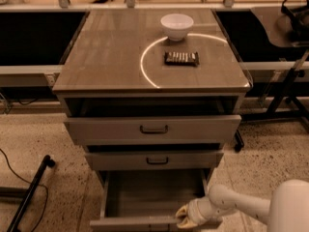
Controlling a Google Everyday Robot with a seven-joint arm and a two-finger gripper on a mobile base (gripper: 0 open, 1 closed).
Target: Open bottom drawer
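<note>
Bottom drawer (131,223) sitting pulled well out, interior showing; its front reaching left from jaws. Gripper (185,217) resting at front's upper edge; cannot tell jaws' state. Opening looking mostly done; likely only releasing remaining.

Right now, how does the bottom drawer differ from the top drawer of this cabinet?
The bottom drawer is pulled far out, its inside floor showing; the top drawer is out only slightly. The top drawer's front is wider than the bottom drawer's. The gripper is at the bottom drawer's front edge; nothing touches the top drawer. Both have plain grey-beige fronts.
</note>
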